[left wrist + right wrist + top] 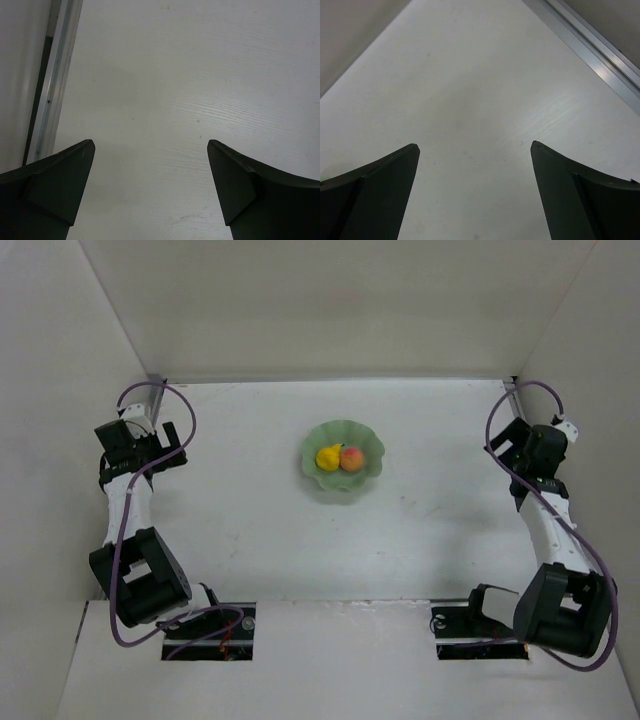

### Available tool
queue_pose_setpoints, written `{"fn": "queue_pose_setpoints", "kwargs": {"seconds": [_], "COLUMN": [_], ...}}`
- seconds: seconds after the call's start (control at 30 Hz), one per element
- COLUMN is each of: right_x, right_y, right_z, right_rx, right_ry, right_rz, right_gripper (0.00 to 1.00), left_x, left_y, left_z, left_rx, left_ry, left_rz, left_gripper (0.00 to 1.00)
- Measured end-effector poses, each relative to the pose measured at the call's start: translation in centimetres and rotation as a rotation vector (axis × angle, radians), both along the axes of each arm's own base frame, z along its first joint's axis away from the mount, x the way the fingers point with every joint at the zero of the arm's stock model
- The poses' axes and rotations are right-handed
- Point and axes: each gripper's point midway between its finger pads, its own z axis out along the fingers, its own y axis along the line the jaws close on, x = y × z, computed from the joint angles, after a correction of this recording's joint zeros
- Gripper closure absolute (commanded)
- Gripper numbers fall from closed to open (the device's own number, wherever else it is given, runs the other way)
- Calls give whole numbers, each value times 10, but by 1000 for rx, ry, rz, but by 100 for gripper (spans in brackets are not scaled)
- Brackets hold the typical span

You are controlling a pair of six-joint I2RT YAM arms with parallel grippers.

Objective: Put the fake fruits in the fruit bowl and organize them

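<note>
Fruit-wise, the job looks pretty much done: the yellow pear [327,457] and the orange-red peach [352,459] are both seen sitting inside the mint-green fruit bowl [345,486]. They're touching, with the pear on the left in the top view. The bowl is parked near the middle of the white tabletop [250,510], well apart from both arms. No other fruit is spotted outside it, so at most a little nudging could be argued for.

The left fingers [50,185] are spread wide with nothing between them, and the same is seen for the right fingers [375,190].

Materials: the fruits look like smooth, slightly glossy plastic, the pear tapered with a dark stem, the peach round. The bowl is shallow with a wavy scalloped rim. The fingers are matte dark wedges. The tabletop is matte, faintly grained, and edged by a metal rail [57,75].
</note>
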Motion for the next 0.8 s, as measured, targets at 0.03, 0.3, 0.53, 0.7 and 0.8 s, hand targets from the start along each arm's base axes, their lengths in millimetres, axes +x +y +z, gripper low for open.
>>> {"fn": "queue_pose_setpoints", "kwargs": {"seconds": [0.03,0.3,0.53,0.7,0.8], "right_x": [-7,-17,-15,-15,-15], "right_y": [-7,-12,-6,-6,-5], "right_z": [-9,-11,-11,-11,-11], "right_rx": [15,53,59,60,61], "right_ry": [18,4,2,2,1], "right_rz": [-21,-35,-12,-10,-9], "right_gripper": [0,0,0,0,0], "left_x": [0,1,1,1,1], "left_y": [0,0,0,-1,-1], "left_z": [1,2,2,2,1], "left_rx": [-2,-11,-13,-14,-15], "left_ry": [-2,-5,-5,-5,-2], "left_rz": [3,10,12,11,11], "left_gripper": [0,0,0,0,0]}}
